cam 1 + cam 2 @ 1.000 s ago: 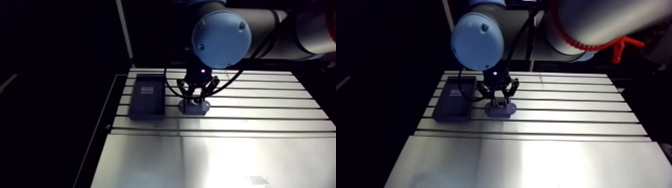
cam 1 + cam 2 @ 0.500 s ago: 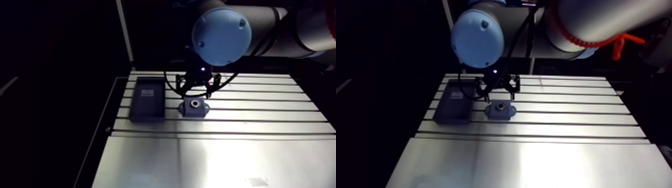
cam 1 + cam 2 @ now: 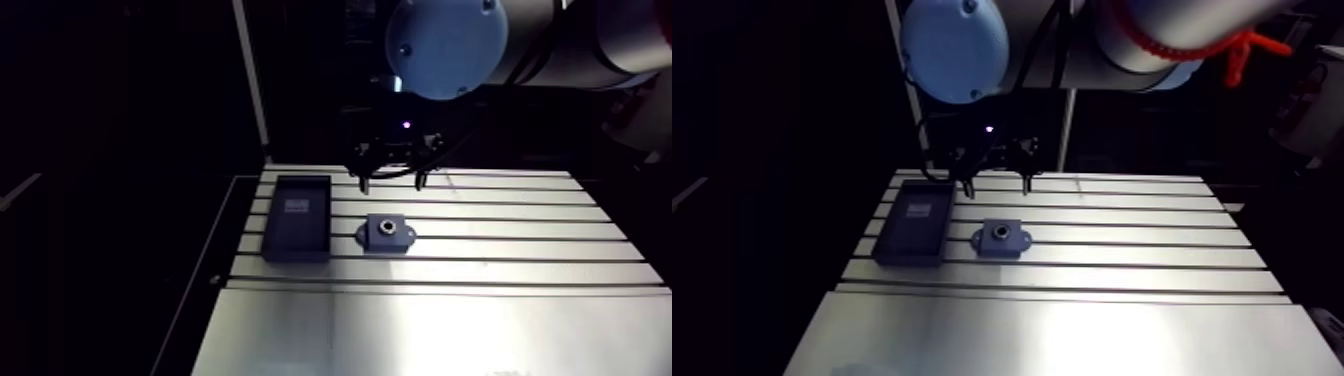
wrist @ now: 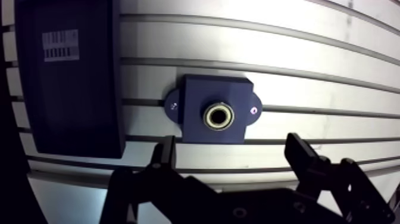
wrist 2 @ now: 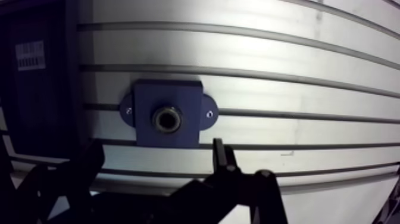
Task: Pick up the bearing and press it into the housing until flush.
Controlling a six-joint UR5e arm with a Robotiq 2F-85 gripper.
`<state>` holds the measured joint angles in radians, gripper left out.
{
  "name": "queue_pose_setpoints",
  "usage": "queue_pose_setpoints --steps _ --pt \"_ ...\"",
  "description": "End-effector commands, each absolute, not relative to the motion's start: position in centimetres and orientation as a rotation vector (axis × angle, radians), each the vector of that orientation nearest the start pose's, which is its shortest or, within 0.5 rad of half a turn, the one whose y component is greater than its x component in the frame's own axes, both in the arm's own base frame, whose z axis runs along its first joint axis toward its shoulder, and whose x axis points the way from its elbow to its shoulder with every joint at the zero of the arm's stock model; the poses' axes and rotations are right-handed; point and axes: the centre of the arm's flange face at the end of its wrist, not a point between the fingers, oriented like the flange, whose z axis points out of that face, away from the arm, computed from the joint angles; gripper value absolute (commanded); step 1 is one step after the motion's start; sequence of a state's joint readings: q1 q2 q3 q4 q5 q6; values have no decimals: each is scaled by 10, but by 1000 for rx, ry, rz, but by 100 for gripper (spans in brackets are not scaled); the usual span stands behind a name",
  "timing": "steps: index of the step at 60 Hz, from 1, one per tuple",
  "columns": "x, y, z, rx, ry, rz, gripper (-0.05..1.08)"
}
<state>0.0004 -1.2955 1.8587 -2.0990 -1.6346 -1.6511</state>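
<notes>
A dark blue housing [image 4: 196,98] with two mounting ears lies flat on the slotted table. A metal ring, the bearing [image 4: 219,116], sits in its round bore, and its face stands proud of the housing's top. My gripper [image 4: 231,146] hangs above the housing, open, with nothing between its fingers. In the arm view the gripper [image 3: 393,182] hovers over the table just behind the housing [image 3: 388,233], clear of it.
A dark blue rectangular tray [image 3: 298,217] with a white label lies beside the housing, a short gap apart. The aluminium table [image 3: 500,310] runs wide towards the front, with grooves across its rear half.
The gripper opened and rose off the housing, leaving the bearing in the bore. The arm view shifted as the arm lifted.
</notes>
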Motion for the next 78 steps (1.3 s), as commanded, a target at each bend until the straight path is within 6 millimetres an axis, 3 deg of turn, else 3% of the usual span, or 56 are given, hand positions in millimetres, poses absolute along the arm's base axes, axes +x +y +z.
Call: queue_pose_setpoints --steps 1,4,5,6,7,8,9,10,11,12,13,14,15,21,30,78 --pt "-541 -128 270 -120 3091 89 6" --pt "-541 -128 270 -113 3091 89 13" --pt "-541 -128 271 -110 3091 87 24" --pt "-541 -128 271 -110 3091 87 24" --pt "-541 -129 271 -108 3093 85 37" --pt "-541 -129 271 -108 3093 85 37" --pt "-541 -129 270 -104 3092 84 49" --pt "-541 -129 270 -104 3092 84 49" --pt "-541 -129 270 -101 3092 84 60" --pt "-541 -129 270 -101 3092 84 60" --pt "-541 -129 269 -102 3091 84 70" --pt "-541 -129 269 -102 3091 84 70" --pt "-540 -129 269 -101 3090 84 82" --pt "-539 -129 266 -101 3088 82 92" --pt "-539 -129 262 -98 3092 82 100" --pt "-534 -123 227 -62 3073 40 105"
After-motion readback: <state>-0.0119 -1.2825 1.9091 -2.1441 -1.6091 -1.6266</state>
